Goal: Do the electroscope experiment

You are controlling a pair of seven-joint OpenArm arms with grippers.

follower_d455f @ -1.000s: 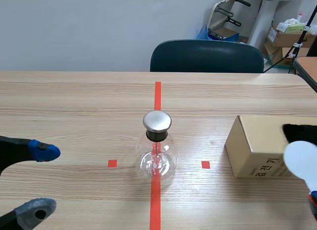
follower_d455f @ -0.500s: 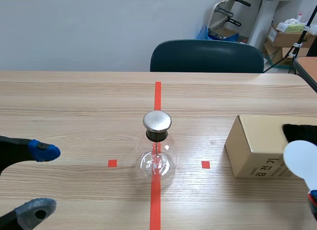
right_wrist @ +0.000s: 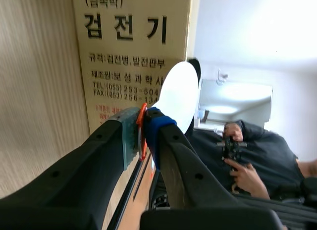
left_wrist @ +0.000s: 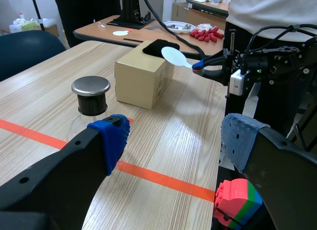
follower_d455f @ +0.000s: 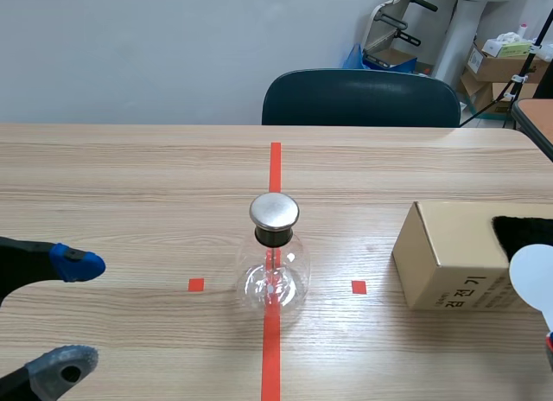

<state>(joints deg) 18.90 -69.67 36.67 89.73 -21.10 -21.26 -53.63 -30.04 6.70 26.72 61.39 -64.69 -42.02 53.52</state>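
1. Clear glass flask electroscope with round metal cap [follower_d455f: 274, 254]: upright at the centre of the wooden table [follower_d455f: 130, 185], on the red tape line.
2. White round paddle [follower_d455f: 533, 276]: near right, before the brown cardboard box [follower_d455f: 441, 254]; right pincer [right_wrist: 142, 128] pinching its orange stem.
3. Black cloth [follower_d455f: 523, 230] on top of the box.
4. Left pincer [follower_d455f: 76, 315]: spread wide, near left, well apart from the flask.

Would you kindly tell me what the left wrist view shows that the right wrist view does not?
Only the left wrist view shows the electroscope flask with its metal cap, ahead of the open left gripper, and some coloured blocks. Only the right wrist view shows the printed label on the cardboard box close up, and a person's hand beyond it. Both show that box and the white paddle clamped in the right gripper.
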